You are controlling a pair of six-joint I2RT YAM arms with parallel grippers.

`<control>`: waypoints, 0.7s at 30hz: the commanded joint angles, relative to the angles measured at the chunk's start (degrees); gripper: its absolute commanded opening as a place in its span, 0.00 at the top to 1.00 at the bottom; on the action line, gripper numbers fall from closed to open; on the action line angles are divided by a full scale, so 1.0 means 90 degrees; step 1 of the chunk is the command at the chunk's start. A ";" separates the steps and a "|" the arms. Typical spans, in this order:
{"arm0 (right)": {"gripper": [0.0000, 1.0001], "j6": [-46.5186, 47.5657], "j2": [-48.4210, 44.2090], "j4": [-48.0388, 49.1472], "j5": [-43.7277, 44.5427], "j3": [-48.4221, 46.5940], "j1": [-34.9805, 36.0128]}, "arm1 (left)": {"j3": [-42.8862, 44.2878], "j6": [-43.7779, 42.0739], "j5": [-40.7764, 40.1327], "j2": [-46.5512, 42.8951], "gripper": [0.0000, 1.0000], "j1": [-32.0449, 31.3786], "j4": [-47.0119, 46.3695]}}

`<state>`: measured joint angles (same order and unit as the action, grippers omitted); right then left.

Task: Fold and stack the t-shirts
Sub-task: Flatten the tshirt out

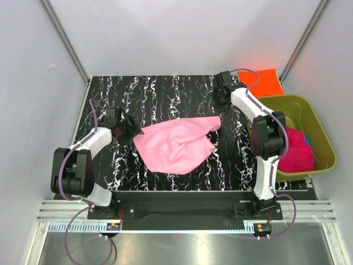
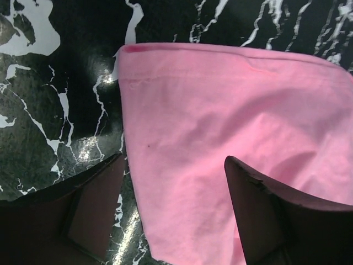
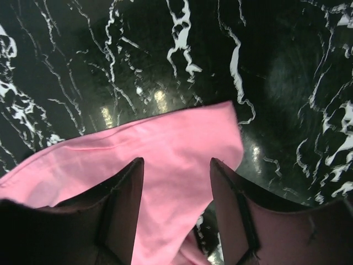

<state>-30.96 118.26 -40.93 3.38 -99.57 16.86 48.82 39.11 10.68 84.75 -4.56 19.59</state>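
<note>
Lying rumpled on the middle of the black marbled table (image 1: 165, 94), the light pink t-shirt (image 1: 176, 144) is the garment in hand, and it is not yet folded: its outline is an uneven rounded shape with a bunched fold along its right side and no square edges.

The left gripper (image 1: 132, 128) sits at the shirt's left edge. In its wrist view the fingers (image 2: 94, 204) stand apart, one over bare table and one over pink cloth, with the hemmed edge running between them; nothing is pinched. The right gripper (image 1: 220, 106) hangs over the shirt's far right corner, its jaws likewise apart, and the pointed pink corner lies flat on the table below the gap, not clamped.

By my reading the task is at an early stage. One bright orange t-shirt (image 1: 263, 81) lies flat as a neat rectangle at the far right corner of the table, which looks like the start of the stack. The pink one needs spreading, folding and carrying there.

The olive-green tub (image 1: 325, 149) stands at the right edge, just beside the right arm. It holds a crumpled magenta t-shirt (image 1: 298, 153) and a sliver of blue t-shirt (image 1: 306, 140) showing at its far side, both unfolded.
</note>
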 commanded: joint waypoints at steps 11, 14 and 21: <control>0.42 0.1331 0.0766 -0.0130 -0.0659 -0.0255 -0.0379 | 0.0591 -0.0069 -0.0473 0.1130 0.26 0.0038 -0.0273; 0.38 0.1360 0.0980 -0.0101 -0.0415 -0.0274 -0.0418 | 0.0660 -0.0108 -0.0503 0.1276 0.30 0.0047 -0.0273; 0.43 0.1643 0.1333 -0.0023 -0.0463 -0.0392 -0.0438 | 0.1011 -0.0185 -0.0386 0.1608 0.66 0.0047 -0.0283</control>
<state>-18.22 128.46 -41.34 -1.10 -102.00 13.21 55.31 38.59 8.12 97.97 -4.38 18.59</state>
